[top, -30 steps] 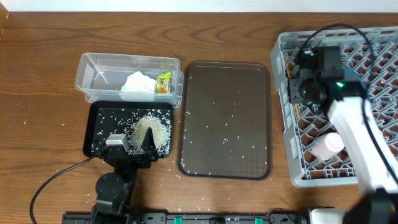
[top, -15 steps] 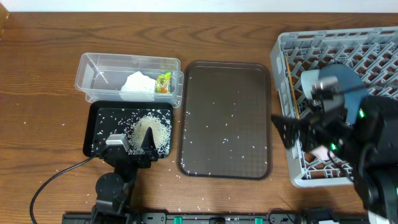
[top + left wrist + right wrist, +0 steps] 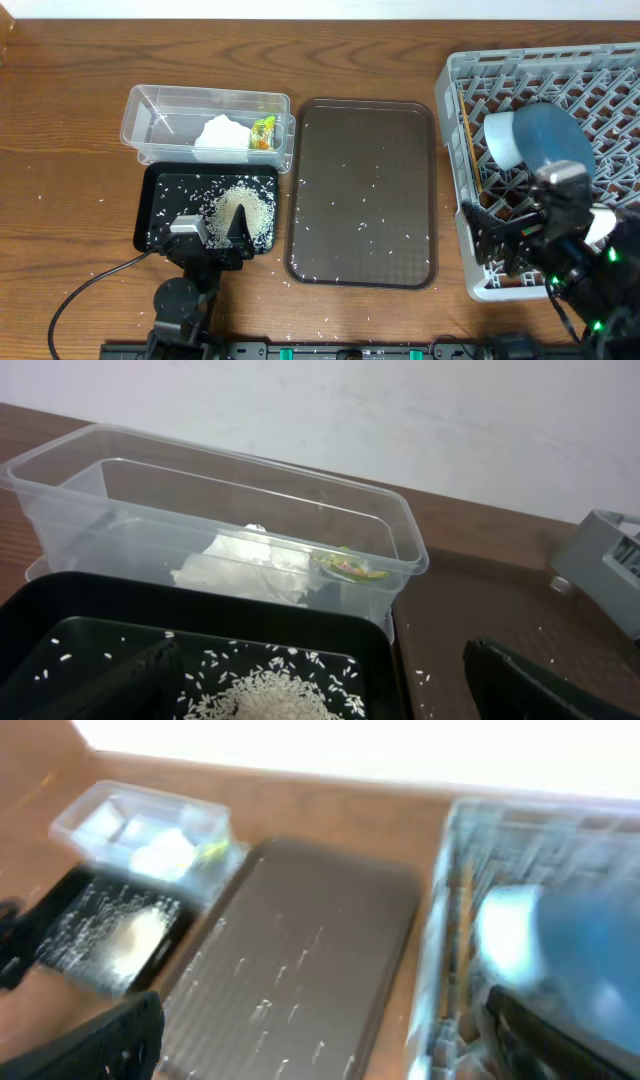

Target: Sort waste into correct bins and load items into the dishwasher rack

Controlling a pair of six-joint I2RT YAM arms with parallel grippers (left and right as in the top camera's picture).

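Note:
The clear tub (image 3: 150, 108) holds the crumpled napkin (image 3: 221, 133) and the yellow-green wrapper (image 3: 262, 132); both also show in the left wrist view, napkin (image 3: 240, 560) and wrapper (image 3: 350, 567). The black tray (image 3: 160, 190) holds a pile of rice (image 3: 246, 208). My left gripper (image 3: 212, 227) is open and empty at that tray's front edge, above the rice (image 3: 265, 695). The grey rack (image 3: 560, 70) holds the dark-blue plate (image 3: 545, 140), a white bowl (image 3: 497, 136) beside it and chopsticks (image 3: 468, 155). My right gripper (image 3: 497, 242) is open and empty over the rack's front left corner.
The larger brown serving tray (image 3: 362, 195) lies between the bins and the rack, with scattered rice grains on it. More grains lie on the wooden table around the black tray. The right wrist view is blurred; it shows the brown tray (image 3: 300, 960) and the plate (image 3: 590, 950).
My right arm has swung from the back of the rack to its front left corner, after letting go of the blue plate in the rack. The left arm has not moved.

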